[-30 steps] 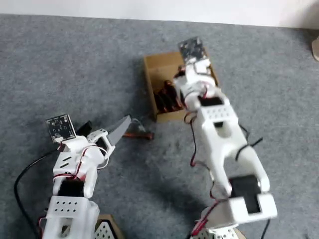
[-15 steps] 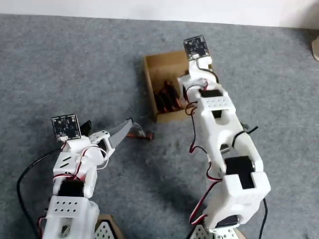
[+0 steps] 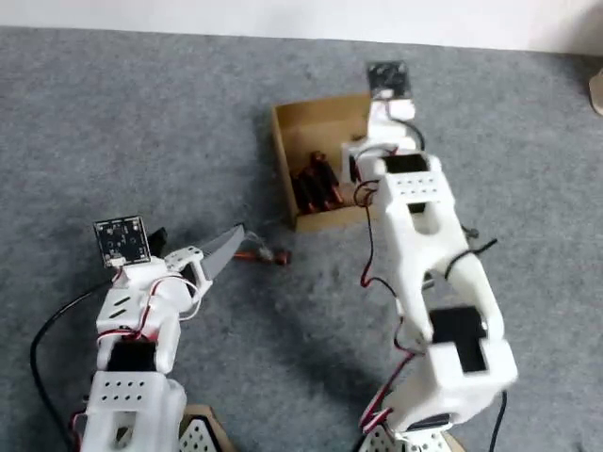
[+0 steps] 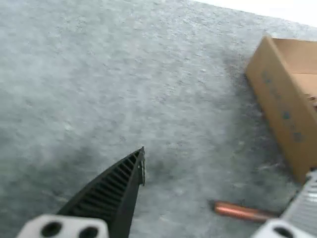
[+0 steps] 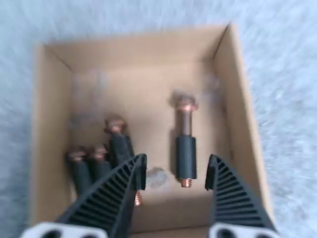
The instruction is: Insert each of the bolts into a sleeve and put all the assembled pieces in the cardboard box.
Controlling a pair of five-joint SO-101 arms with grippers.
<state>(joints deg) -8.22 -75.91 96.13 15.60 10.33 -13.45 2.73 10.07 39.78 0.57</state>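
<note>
Box (image 5: 242, 114) under right jaws, apart; piece (image 5: 186, 153) free between them, delivery apparently done; left jaws apart, bolt (image 4: 237, 210) beside one, set for pickup.

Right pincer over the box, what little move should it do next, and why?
Probably lift the right pincer up and away from the cardboard box: it is open, and the assembled piece lies free on the box floor below it.
</note>
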